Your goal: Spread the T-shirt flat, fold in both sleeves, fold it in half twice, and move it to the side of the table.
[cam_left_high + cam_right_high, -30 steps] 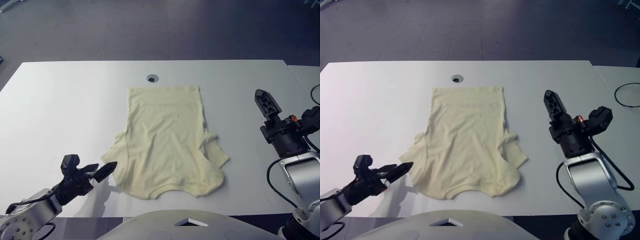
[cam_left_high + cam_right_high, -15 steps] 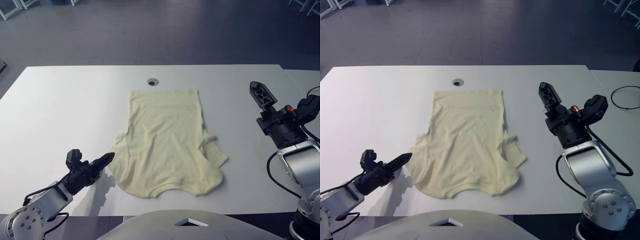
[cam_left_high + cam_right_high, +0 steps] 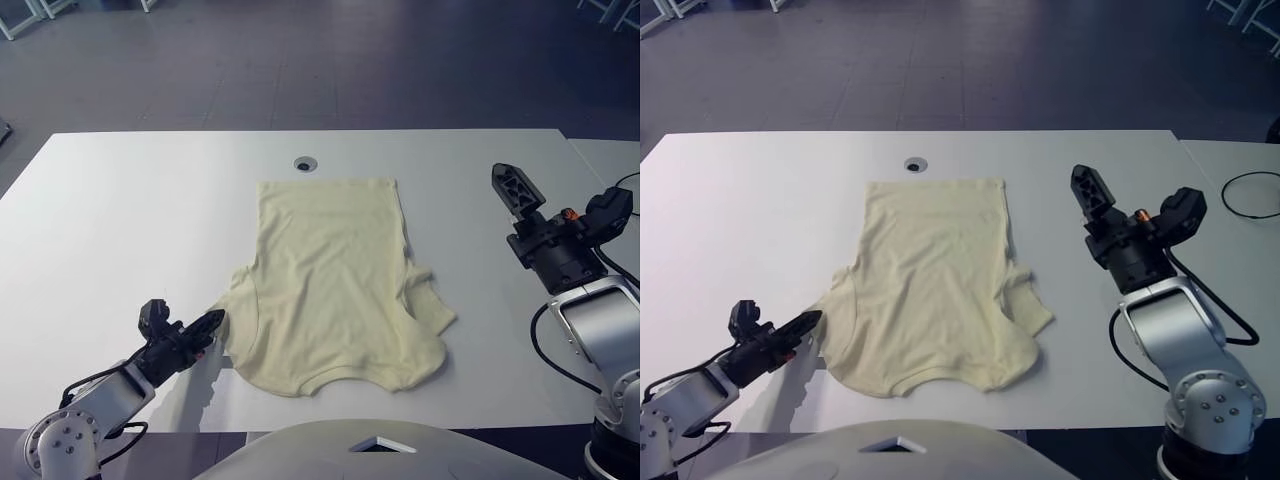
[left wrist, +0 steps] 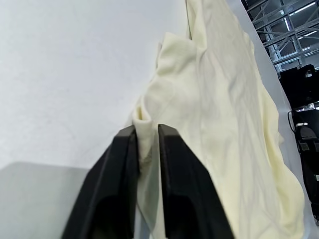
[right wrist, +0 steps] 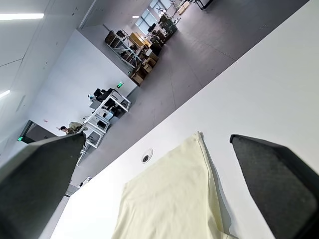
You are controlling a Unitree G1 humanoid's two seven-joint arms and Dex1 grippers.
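Observation:
A pale yellow T-shirt (image 3: 330,275) lies on the white table (image 3: 120,220), hem at the far side and neckline toward the front edge. Both sleeves are crumpled: the left one (image 3: 235,305) bunches up at the shirt's side, the right one (image 3: 430,300) is folded over. My left gripper (image 3: 212,323) sits low on the table at the left sleeve. In the left wrist view its black fingers (image 4: 122,164) pinch a fold of the sleeve's edge (image 4: 144,124). My right gripper (image 3: 1135,200) hangs above the table right of the shirt, wide open and holding nothing.
A round cable hole (image 3: 305,163) sits in the table just beyond the shirt's hem. A black cable loop (image 3: 1250,190) lies on the adjoining surface at the far right. Bare table stretches left of the shirt and between the shirt and the right arm.
The left gripper slid forward to the left sleeve and closed from open onto its edge. The right gripper drifted slightly toward the shirt. The camera also shifted after the first earlier frame.

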